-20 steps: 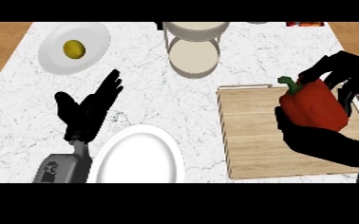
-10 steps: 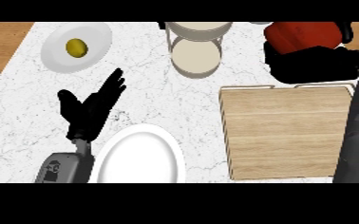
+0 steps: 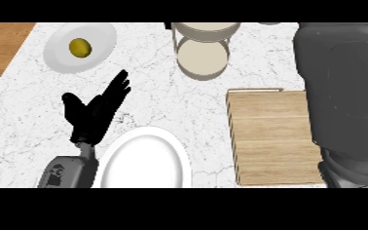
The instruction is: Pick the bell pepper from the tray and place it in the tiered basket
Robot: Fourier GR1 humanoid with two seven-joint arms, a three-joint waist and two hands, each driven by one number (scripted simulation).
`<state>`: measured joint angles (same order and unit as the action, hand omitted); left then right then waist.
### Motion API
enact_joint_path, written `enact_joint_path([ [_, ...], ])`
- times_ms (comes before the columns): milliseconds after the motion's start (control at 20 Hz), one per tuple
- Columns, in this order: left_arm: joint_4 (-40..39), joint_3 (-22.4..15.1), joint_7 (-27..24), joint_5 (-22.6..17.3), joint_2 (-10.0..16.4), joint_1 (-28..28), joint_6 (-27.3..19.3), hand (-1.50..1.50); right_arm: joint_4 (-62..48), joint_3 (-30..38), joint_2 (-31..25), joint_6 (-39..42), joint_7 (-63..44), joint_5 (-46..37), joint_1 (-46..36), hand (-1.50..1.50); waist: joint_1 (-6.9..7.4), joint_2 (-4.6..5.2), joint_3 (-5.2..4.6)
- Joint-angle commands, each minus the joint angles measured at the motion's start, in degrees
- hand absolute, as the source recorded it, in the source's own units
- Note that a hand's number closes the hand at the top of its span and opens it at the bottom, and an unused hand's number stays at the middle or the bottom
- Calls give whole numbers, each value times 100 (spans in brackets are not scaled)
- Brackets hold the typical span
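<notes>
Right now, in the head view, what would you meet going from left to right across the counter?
Small plate → large plate → basket → tray → right forearm. The left hand spans both plates, so it is left out.

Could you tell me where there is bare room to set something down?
Bare: the tray top, and marble between the small plate and tiered basket. Crowded: lower left, with the left hand and large plate; the right forearm covers the right edge.
</notes>
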<state>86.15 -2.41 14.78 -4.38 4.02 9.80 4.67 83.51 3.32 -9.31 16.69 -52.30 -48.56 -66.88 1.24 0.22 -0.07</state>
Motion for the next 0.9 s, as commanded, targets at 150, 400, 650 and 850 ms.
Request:
enact_joint_path([
  [150,-187,-36,-103,66,-143,213,-70,0,-2301,425,29,-1314,833,-215,-696,150,53,48,1],
  [400,-235,76,-100,-6,6,176,78,0,-3437,495,426,-2204,1441,-184,-1018,150,62,47,1],
  [650,19,24,-91,-31,87,41,209,0,-4630,962,320,-2967,2151,0,-1283,150,183,91,1],
  [850,65,-180,-106,60,-115,31,122,0,-4690,1663,664,-3562,2547,781,-1242,150,319,147,8],
])
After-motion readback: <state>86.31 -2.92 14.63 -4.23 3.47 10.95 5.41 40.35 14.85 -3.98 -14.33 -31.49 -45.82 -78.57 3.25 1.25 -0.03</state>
